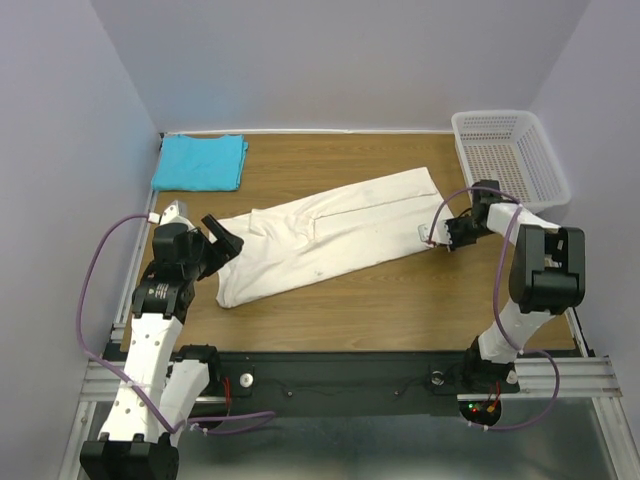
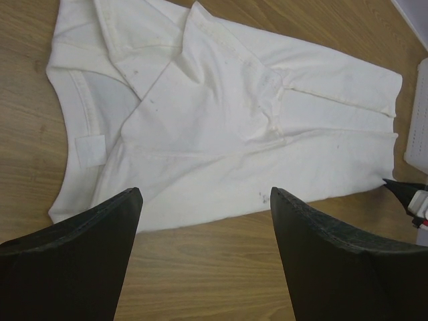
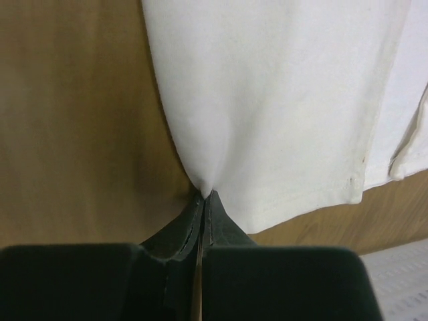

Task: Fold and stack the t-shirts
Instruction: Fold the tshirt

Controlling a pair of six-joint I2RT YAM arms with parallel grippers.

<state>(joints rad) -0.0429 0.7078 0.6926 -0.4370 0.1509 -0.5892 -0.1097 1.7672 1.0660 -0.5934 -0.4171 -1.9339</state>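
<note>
Half-folded cream t-shirt [image 1: 330,235] lies across the desk [image 1: 400,300] centre, with the turquoise t-shirt [image 1: 200,162] folded at 11 o'clock. At 3 o'clock the right tool [image 3: 204,195] is pinched shut on the cream hem; the left tool [image 2: 206,194] gapes, empty (above the collar end, 9 o'clock). Judgement: lift low, drag hem toward 6 o'clock, edges aligned.

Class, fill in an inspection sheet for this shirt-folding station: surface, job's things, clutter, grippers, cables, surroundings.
Surface: wooden table, no spills seen.
Job's things: white shirt partly folded mid-table, a few small dark specks; blue shirt folded at the far left corner.
Clutter: mesh basket at the far right corner.
Grippers: left gripper open, near the white shirt's collar end; right gripper shut on the white shirt's edge.
Cables: left cable and right cable, purple, loop beside their arms.
Surroundings: plain walls on three sides.
</note>
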